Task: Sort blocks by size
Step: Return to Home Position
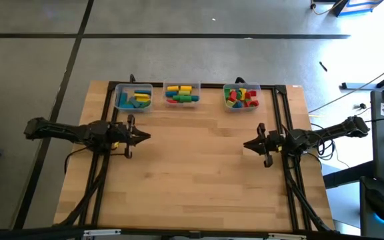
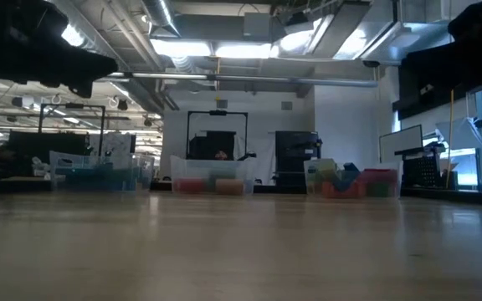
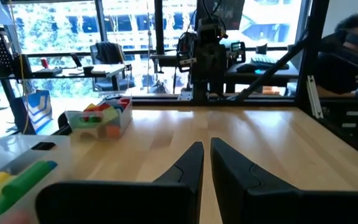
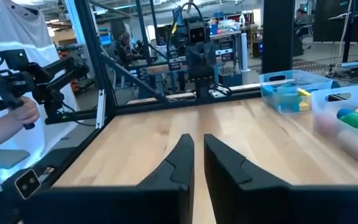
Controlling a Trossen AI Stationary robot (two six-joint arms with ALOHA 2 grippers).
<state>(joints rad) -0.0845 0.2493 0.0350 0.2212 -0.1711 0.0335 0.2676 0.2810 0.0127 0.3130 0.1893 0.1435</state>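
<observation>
High view: pale wooden tabletop point(image 1: 199, 180), left arm point(image 1: 65, 131) reaching in over the left edge, right arm point(image 1: 325, 133) over the right edge, tips facing across bare wood.
Blocks: all seen inside bins along the far edge. Blue and teal blocks point(image 1: 137, 100) in the left clear plastic bin point(image 1: 117, 97), longer yellow, green and blue blocks point(image 1: 182, 95) in the middle clear bin point(image 1: 182, 84), short red, green and yellow blocks point(image 1: 241, 97) in the right clear bin point(image 1: 225, 99); none spotted loose on the wood.
Left gripper point(image 1: 142, 137): near the left edge, a little nearer than the left bin, fingers drawn to a narrow slit, holding nothing.
Right gripper point(image 1: 249, 145): near the right edge, same narrow slit, empty.
Step in hand: probably the retreat to rest; best done by drawing each arm straight back toward its own edge, fingertips kept off the wood, no swing toward the far-edge bins.
Surroundings: black frame rails point(image 1: 102, 193) along the side edges; a person's hand point(image 4: 18, 113) on a dark device beyond the tabletop.
In the way: little, judging by the wide bare middle; closest hazard the left bin beside the left arm.
</observation>
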